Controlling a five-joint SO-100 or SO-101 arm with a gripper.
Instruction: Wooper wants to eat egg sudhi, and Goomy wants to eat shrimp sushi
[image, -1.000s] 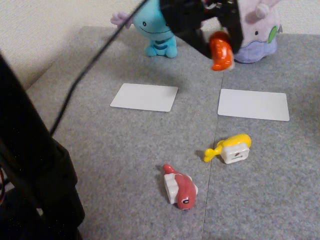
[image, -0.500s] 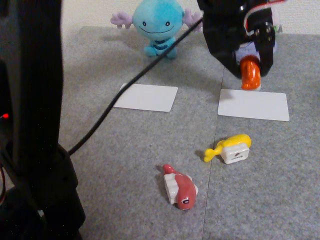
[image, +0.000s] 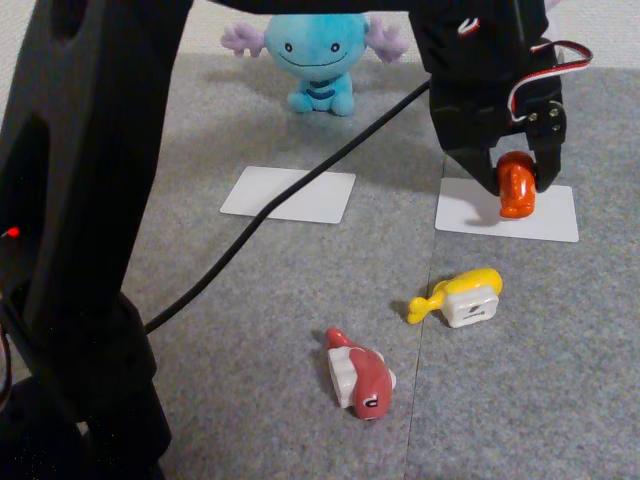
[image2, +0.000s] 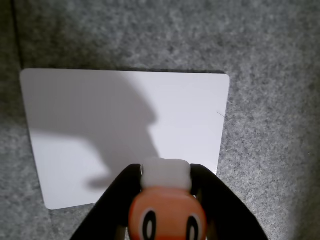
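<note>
My gripper (image: 515, 192) is shut on the shrimp sushi (image: 516, 186), orange top outward, and holds it just above the right white card (image: 545, 215). In the wrist view the shrimp sushi (image2: 166, 212) sits between my black fingers (image2: 115, 202) with its white rice block toward the card (image2: 100, 120) below. The egg sushi (image: 465, 296) lies on the mat in front of that card, yellow tail pointing left. Wooper (image: 312, 55) sits at the back of the mat behind the left white card (image: 290, 194). Goomy is hidden behind the arm.
A dark-red-topped sushi (image: 362, 375) lies on the grey mat (image: 250, 290) near the front. The arm's black body (image: 90, 230) and a cable (image: 290, 210) fill the left side of the fixed view.
The gripper has carried the shrimp sushi down and forward, from in front of Goomy to just over the right card. The other sushi pieces have not moved.
</note>
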